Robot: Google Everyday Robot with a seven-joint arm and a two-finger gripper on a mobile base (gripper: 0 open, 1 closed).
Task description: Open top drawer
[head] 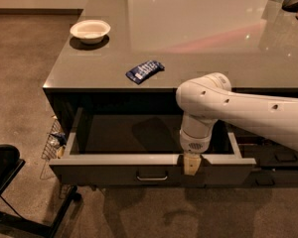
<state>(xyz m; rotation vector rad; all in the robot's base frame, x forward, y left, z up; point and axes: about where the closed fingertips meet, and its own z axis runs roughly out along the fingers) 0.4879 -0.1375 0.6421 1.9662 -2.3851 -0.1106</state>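
The glossy, smooth counter top (pixel 198 38) mirrors light. The top drawer (pixel 99 171) has a matt dark front, a metal handle (pixel 152 176) and a smooth pale rim. The gripper (pixel 190 165), pale matt plastic, sits at the drawer's near rim, right of the handle.

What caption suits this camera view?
Robot's pincer at the front rim of the pulled-out top drawer.
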